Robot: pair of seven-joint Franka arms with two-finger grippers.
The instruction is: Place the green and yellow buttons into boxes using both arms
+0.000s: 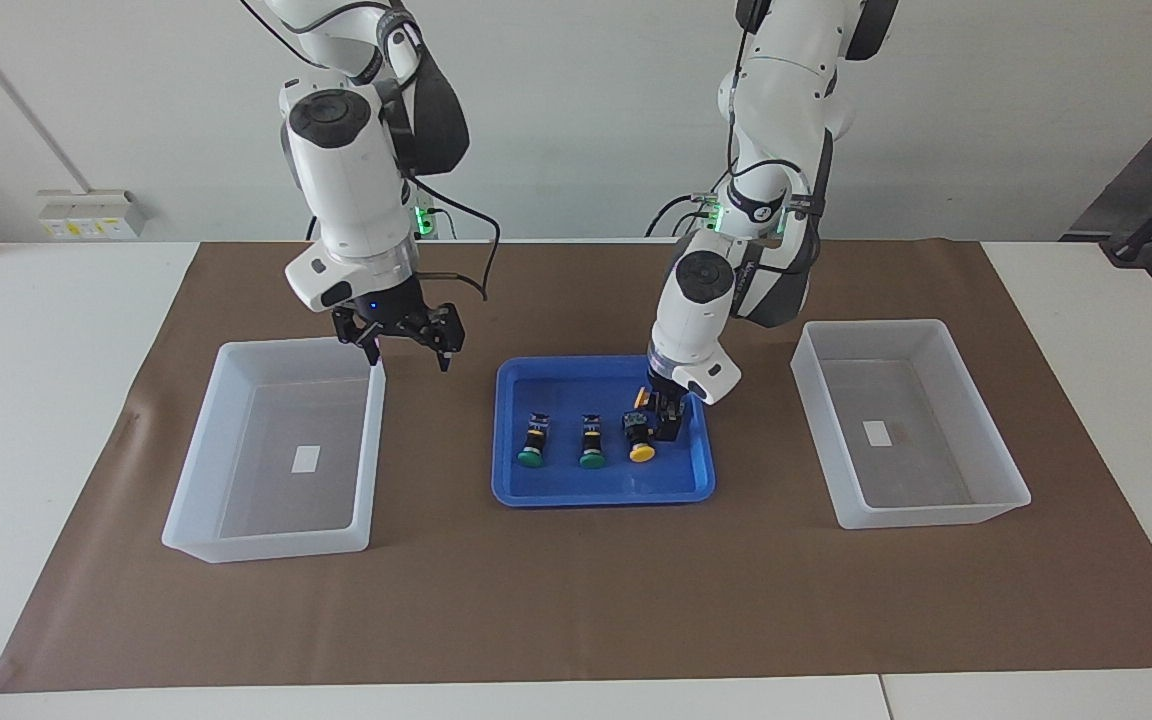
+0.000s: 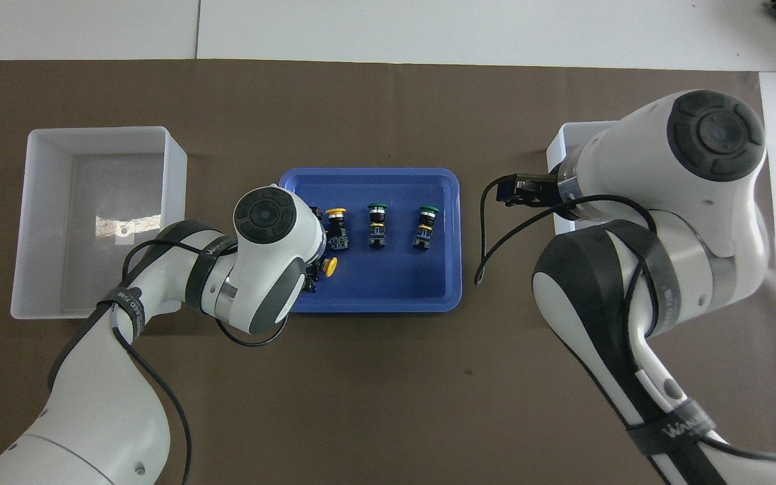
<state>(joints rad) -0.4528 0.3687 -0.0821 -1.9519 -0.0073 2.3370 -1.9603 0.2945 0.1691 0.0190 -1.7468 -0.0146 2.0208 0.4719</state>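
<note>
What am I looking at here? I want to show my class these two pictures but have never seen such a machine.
Two white robot arms work at a table. One picture faces them; the other looks down from above their end. A blue tray holds two green buttons and a yellow button. The left pincer is down in the tray at a second yellow button, just starting to close on it. The right pincer hangs open in the air between the tray and one empty box. The other box is empty too.
</note>
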